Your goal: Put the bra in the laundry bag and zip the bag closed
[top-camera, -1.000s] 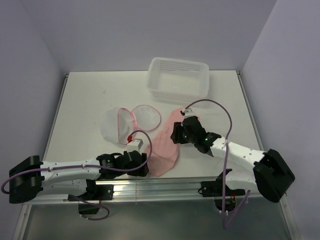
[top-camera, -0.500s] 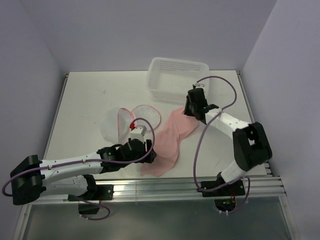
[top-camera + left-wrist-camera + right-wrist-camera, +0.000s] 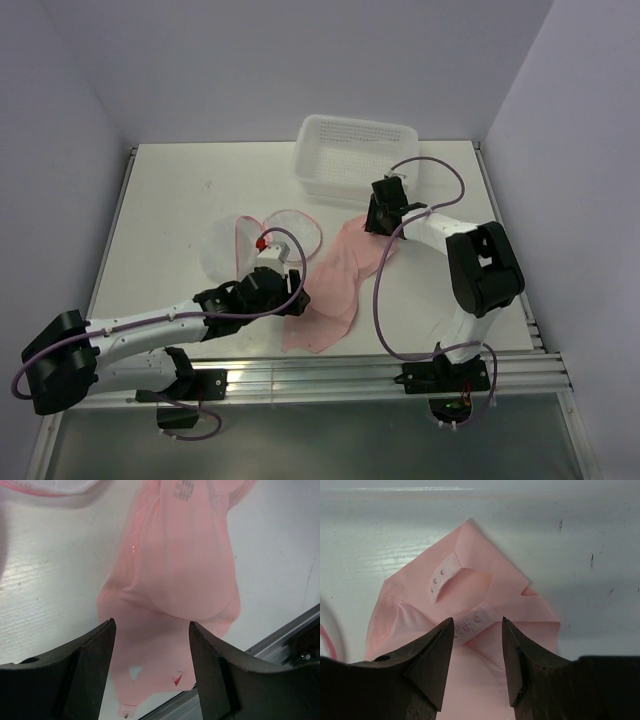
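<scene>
**Ops:** Jaw status, both sides?

**Me:** L gripper (image 3: 152, 626): fingers spread, nothing pinched. I've got it hovering over the near cup end of the soft, floppy light-pink fabric bra (image 3: 185, 570). R gripper (image 3: 477, 622): fingers apart too, straddling the hook-and-eye band (image 3: 442, 577) at the far tip, not nipped on it.

**Ops:** Why one per end?

**Me:** My read is the garment's limp, so a hold at each end should lift it w/o bunching.

**Ops:** And the bag?

**Me:** The round white mesh laundry bag with pink zipper rim (image 3: 222, 250) lies unzipped, halves side by side, just left of the bra. The bra's flat on the white table (image 3: 170, 190), none inside yet. The white perforated plastic basket (image 3: 355, 150) sits behind, not in play.
</scene>
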Robot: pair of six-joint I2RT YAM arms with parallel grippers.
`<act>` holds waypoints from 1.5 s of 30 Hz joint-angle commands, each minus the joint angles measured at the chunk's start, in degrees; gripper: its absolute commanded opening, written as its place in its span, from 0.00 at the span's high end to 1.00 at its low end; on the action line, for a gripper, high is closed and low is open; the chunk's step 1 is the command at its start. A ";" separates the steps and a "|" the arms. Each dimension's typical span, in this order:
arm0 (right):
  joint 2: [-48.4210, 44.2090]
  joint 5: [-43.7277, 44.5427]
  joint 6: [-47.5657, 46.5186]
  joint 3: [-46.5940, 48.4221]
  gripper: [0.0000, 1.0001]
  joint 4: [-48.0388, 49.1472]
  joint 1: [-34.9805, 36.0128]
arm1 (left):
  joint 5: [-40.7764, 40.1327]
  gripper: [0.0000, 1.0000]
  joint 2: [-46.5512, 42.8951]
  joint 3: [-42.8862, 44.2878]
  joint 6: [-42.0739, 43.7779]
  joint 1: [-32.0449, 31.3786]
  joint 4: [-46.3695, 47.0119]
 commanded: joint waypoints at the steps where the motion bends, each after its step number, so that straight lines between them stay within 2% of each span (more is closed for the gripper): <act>1: 1.15 0.99 0.84 0.68 0.48 2.31 -0.11 | 2.61 0.34 1.77 -0.88 1.62 0.84 3.77; 4: 3.52 1.34 0.93 1.73 0.49 2.57 -0.20 | 2.35 0.34 2.66 0.00 1.80 0.93 4.22; 7: 4.40 0.46 0.41 2.87 0.57 2.75 -0.63 | 2.26 0.34 1.44 -0.79 1.09 0.93 1.51; 8: 4.58 0.46 0.32 4.09 0.63 2.05 -0.81 | 2.43 0.34 0.73 -1.57 0.57 0.93 0.62; 13: 6.25 -1.56 -0.03 6.74 0.80 2.22 -0.81 | 4.54 0.34 -4.62 -3.77 -2.77 0.84 -7.29; 14: 6.60 -2.08 -0.03 7.61 0.88 2.22 -0.81 | 5.15 0.33 -5.33 -4.91 -4.08 0.75 -9.31; 17: 6.70 -1.91 0.58 7.45 0.90 3.97 -0.81 | 6.21 0.33 -7.01 -6.67 -6.72 -0.12 -11.60; 20: 4.33 0.01 1.19 5.61 0.88 5.38 -0.81 | 7.70 0.32 -7.54 -8.34 -7.87 -0.92 -9.60; 27: 2.91 1.95 0.67 5.08 0.91 3.98 -0.81 | 9.38 0.32 -1.22 -7.91 -7.52 -2.50 -4.32; 29: 3.09 1.26 1.02 4.55 0.85 3.72 -0.81 | 8.33 0.32 -0.77 -7.38 -7.78 -3.29 -4.67; 30: 3.18 0.99 1.11 4.37 0.78 3.63 -0.81 | 8.06 0.32 -0.86 -7.29 -7.87 -3.47 -4.75; 31: 3.44 0.82 1.20 4.20 0.65 3.28 -0.90 | 7.88 0.32 -1.21 -7.29 -7.96 -3.56 -4.76; 33: 3.70 0.81 1.11 4.02 0.58 3.36 -0.72 | 7.27 0.32 -1.73 -7.47 -8.05 -3.64 -5.02; 36: 5.28 1.16 0.85 5.60 0.54 2.66 -0.81 | 6.65 0.32 -2.70 -7.29 -7.70 -3.64 -5.81; 41: 8.62 1.07 0.85 9.02 0.52 2.23 -0.46 | 6.56 0.32 -3.23 -7.82 -8.05 -3.64 -5.55; 43: 9.68 1.87 0.58 10.69 0.46 0.56 -0.20 | 6.65 0.32 -3.49 -8.43 -8.31 -3.64 -5.37; 45: 10.56 2.83 0.58 11.92 0.45 -1.37 0.33 | 6.56 0.32 -3.67 -8.61 -8.40 -3.64 -5.46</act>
